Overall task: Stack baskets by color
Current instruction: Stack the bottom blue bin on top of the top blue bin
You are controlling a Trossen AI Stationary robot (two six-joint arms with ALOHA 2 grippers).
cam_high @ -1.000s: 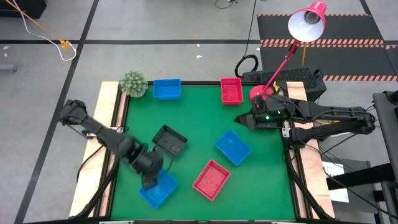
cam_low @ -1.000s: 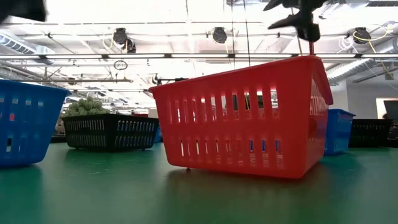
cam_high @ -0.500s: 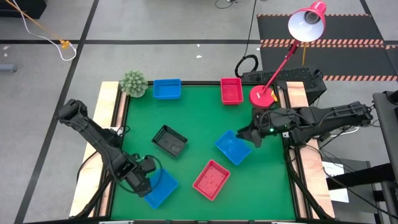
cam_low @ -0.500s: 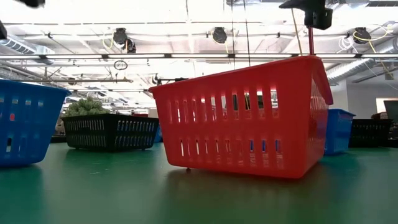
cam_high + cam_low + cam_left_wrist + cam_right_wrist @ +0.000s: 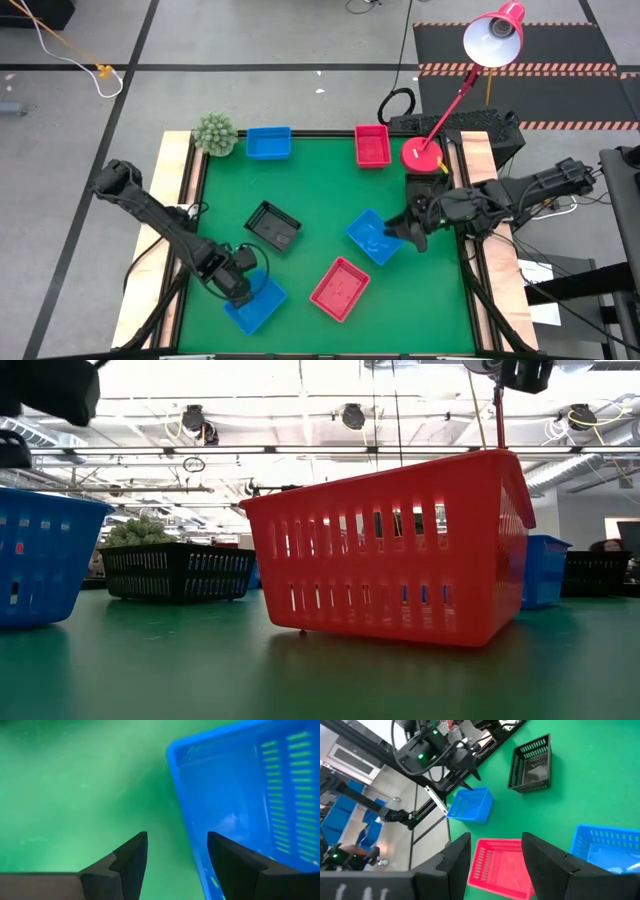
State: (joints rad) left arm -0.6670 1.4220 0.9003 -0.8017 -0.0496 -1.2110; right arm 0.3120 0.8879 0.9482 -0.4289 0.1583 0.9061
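Two tools are at work over the green desk [image 5: 310,180]. Left tool [image 5: 243,292] hangs low at the near-left corner with its fingers [image 5: 131,857] spread apart and nothing between them; they straddle the rim of the near blue basket [image 5: 254,303], one finger just outside the wall and one over the basket's inside, though contact cannot be told. Its arm runs down from the desk's left edge, bent at the elbow.

Right tool [image 5: 406,229] is released too, fingers parted and empty, hovering at the right edge of the middle blue basket [image 5: 375,236]. Its arm reaches in level from the right side.

A pink basket [image 5: 340,288] lies near the front, a black basket [image 5: 272,226] left of centre, and another blue basket [image 5: 268,143] and red basket [image 5: 372,145] sit along the far edge.
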